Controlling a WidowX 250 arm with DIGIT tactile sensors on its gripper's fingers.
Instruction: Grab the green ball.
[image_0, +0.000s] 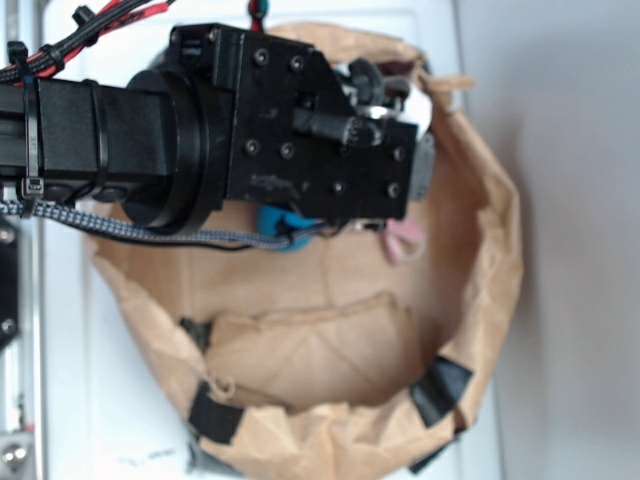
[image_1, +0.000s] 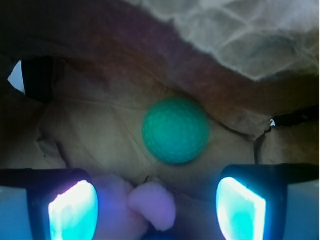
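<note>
Green ball (image_1: 175, 130), pale mint with a finely dimpled skin, lies on the crumpled brown floor of a paper bag (image_0: 480, 330) whose rim is rolled down and patched with black tape (image_0: 438, 388). It is round, so it has no long axis and points no particular way. In the wrist view it sits ahead of the pincer (image_1: 157, 207), roughly centred between the 2 fingers (image_1: 74, 207) and clear of both. The pincer is open, its 2 pads glowing pale blue-white at the bottom of that view with a wide gap between them. A soft pink plush piece (image_1: 151, 205) lies in that gap, nearer the left-hand pad as the picture shows it, close to the ball; whether the 2 touch cannot be told.

In the exterior view the black arm (image_0: 250, 125) reaches in from the left above the bag and hides the mint ball. Below the arm a bright blue ball (image_0: 283, 226) peeks out, and the pink plush (image_0: 404, 240) shows just to its right. The bag rests on a white counter (image_0: 100, 400).
</note>
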